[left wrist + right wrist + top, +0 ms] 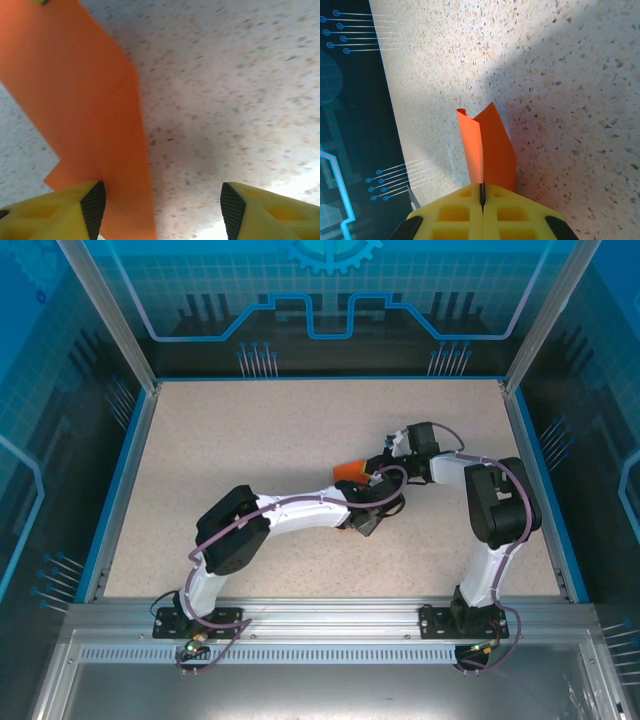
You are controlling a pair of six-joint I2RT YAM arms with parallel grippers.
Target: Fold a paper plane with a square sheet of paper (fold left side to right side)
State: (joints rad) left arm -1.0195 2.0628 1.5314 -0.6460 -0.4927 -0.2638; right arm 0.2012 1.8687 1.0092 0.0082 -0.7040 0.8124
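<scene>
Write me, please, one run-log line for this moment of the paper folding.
stage: fold in progress, no plane shape yet | right hand: shut on orange paper, creased | left hand: open, paper edge beside one finger, not gripped

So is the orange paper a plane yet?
Not yet. The orange paper is already folded over with a crease, but it's no pointed dart. The right gripper pinches it; the left gripper stands open by its edge. More folds remain.
</scene>
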